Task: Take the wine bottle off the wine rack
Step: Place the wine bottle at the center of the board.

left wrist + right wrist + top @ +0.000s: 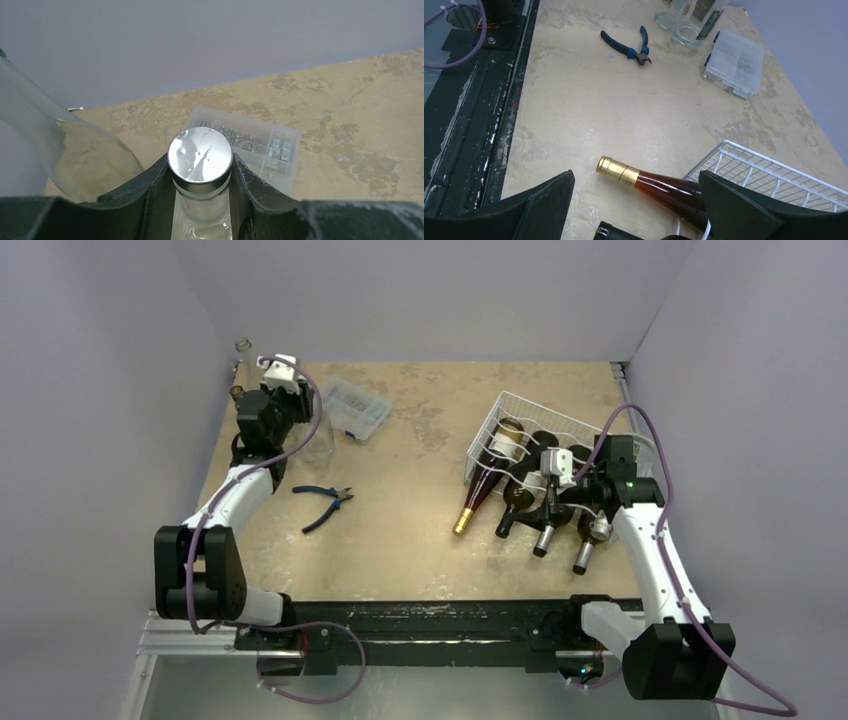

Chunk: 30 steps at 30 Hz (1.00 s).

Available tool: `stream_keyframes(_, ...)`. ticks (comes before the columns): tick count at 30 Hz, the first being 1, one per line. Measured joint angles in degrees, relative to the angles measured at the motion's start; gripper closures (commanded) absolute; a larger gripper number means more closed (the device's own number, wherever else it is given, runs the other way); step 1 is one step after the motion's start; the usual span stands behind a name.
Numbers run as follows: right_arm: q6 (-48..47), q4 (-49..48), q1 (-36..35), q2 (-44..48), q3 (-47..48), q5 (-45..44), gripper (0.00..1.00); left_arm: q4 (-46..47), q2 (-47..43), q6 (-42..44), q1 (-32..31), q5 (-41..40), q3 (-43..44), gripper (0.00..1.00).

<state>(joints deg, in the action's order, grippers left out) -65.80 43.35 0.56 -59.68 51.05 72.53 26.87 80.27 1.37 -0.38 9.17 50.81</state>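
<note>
The wine rack [560,416] sits toward the far right corner of the worktop [420,540]. It carries four bottles: one amber wine bottle [659,187] with a gold cap [618,170], and three dark bottles [512,508]. Each lies with its long axis running from the rack toward the near edge, neck leading.

Your right end effector [636,172] hangs just above the dark bottles, spread wide. The amber bottle is beside it, toward the left edge. This arm is much the nearer.

Your left end effector [201,192], at the far left corner, is clamped on the neck of an upright clear bottle [200,220], just under its silver cap [201,154].

Also present are one pair of pliers [325,502], one compartment box [355,408], and at least two clear bottles.
</note>
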Motion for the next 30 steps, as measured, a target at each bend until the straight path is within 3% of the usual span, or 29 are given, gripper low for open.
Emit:
stream_keyframes(19,-0.44,0.33,0.15,-0.39,0.02,-0.02,0.01,0.96,6.73,1.49,1.84,-0.48,3.76,1.00)
stream_keyframes(30,-0.68,0.66,0.15,-0.39,0.02,-0.04,0.01,1.22,8.44,1.46,1.88,-0.52,4.17,0.88)
